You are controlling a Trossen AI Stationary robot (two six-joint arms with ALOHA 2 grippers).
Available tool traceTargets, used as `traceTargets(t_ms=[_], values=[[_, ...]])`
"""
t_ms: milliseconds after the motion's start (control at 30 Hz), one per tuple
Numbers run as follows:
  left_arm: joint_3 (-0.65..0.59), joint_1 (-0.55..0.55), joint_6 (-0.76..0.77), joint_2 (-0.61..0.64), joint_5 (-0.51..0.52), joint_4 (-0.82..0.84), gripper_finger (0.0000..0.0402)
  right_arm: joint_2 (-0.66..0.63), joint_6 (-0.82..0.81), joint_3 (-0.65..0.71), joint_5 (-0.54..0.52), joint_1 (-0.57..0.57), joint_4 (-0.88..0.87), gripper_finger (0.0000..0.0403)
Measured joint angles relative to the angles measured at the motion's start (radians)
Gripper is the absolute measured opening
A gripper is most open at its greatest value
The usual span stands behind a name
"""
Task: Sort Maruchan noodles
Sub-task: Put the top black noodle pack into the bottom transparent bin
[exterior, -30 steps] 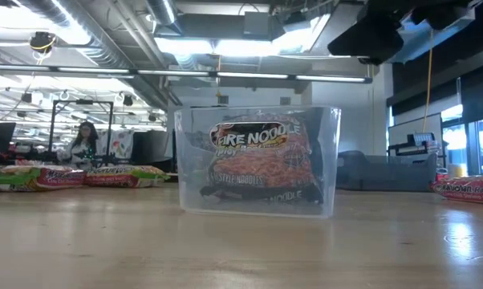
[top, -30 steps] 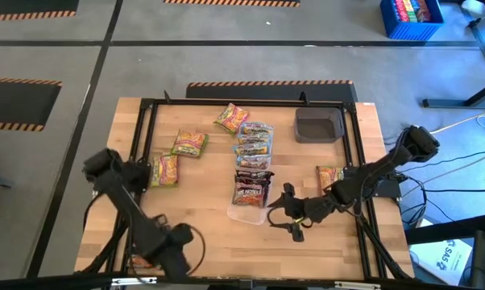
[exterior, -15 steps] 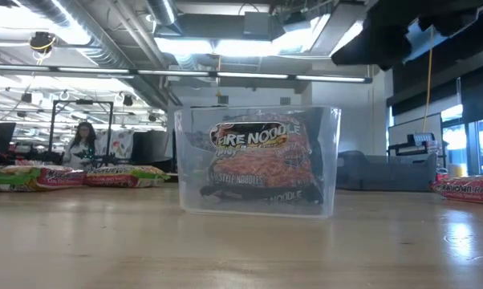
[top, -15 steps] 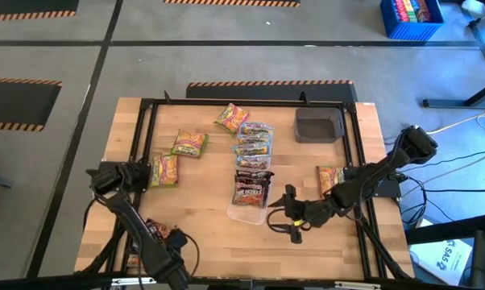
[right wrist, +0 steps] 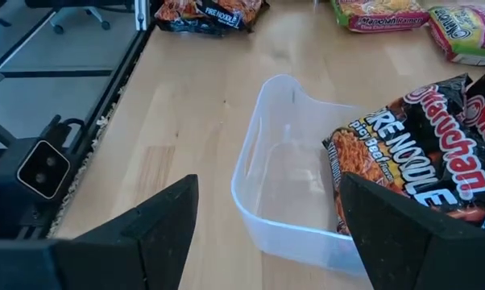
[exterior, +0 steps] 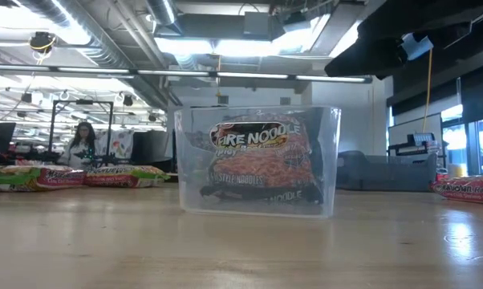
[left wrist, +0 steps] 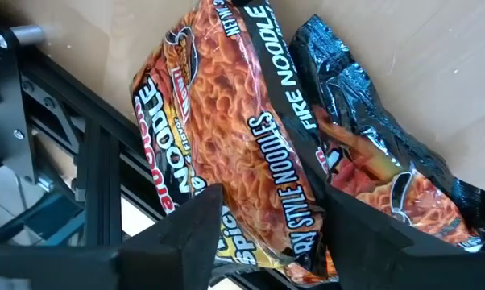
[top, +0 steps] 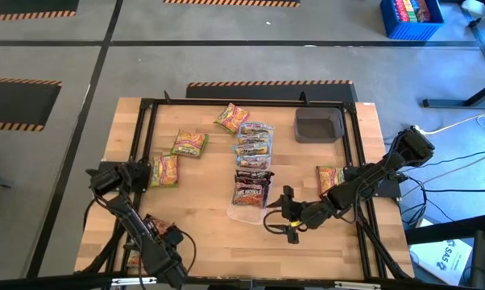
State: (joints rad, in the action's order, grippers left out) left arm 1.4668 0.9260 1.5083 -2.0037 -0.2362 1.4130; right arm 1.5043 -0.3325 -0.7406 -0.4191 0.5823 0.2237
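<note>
- Left tool [top: 163,239] sits at the near-left corner of the tabletop [top: 202,242], over two dark maroon packets [left wrist: 250,137] lying by the black frame rail [left wrist: 89,161].
- Left wrist view: fingers [left wrist: 196,229] spread either side of the upper maroon packet's edge; no clear grip on it, jaws fairly wide.
- Right tool [top: 289,222] hovers low near the tabletop's near middle, just beside the clear tub [right wrist: 295,189]. Jaws wide, nothing between them.
- Clear tub holds a maroon packet [right wrist: 412,165]; in the low view it stands upright inside the tub wall [exterior: 257,160].
- Another maroon packet [top: 253,176] lies just behind it in the tub, overlapping it.
- Pale blue-orange packets [top: 254,138] stacked in a column at mid-tabletop, behind the maroon ones.
- Yellow-green-red packets: one at far centre [top: 230,118], one left of it [top: 189,143], one near the left edge [top: 163,170], one near the right frame rail [top: 329,177].
- Dark grey tray [top: 319,125] at far right of the tabletop, apart from the packets.
- Low view background: a person [exterior: 83,143] seated well beyond the tabletop.
</note>
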Motion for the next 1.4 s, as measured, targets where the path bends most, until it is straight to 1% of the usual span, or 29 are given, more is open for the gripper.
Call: traceTargets(t_ms=[267, 367, 633, 867, 1167, 1300, 1400], values=[[-0.003, 0.0, -0.029, 0.001, -0.002, -0.023, 0.0112, 0.0, 0.0, 0.0, 0.0, 0.0, -0.001, 0.0282], [-0.003, 0.0, -0.048, 0.002, -0.001, -0.023, 0.0087, 0.0, 0.0, 0.0, 0.0, 0.0, -0.001, 0.0282], [-0.001, 0.0, -0.107, 0.002, 0.019, -0.022, 0.0048, 0.0, 0.0, 0.0, 0.0, 0.0, -0.002, 0.0282], [0.043, 0.0, -0.133, 0.001, 0.065, 0.011, 0.0006, 0.0, 0.0, 0.0, 0.0, 0.0, -0.002, 0.0282], [0.117, 0.0, -0.158, 0.0, 0.124, 0.084, 0.0001, -0.001, -0.001, 0.0, 0.001, 0.0, -0.002, 0.0282], [0.18, 0.0, -0.162, 0.0, 0.175, 0.144, 0.0001, -0.001, -0.002, 0.0, 0.001, 0.0, -0.001, 0.0282], [0.235, 0.0, -0.181, 0.0, 0.225, 0.158, 0.0, -0.001, -0.002, 0.0, 0.001, 0.0, 0.003, 0.0282]])
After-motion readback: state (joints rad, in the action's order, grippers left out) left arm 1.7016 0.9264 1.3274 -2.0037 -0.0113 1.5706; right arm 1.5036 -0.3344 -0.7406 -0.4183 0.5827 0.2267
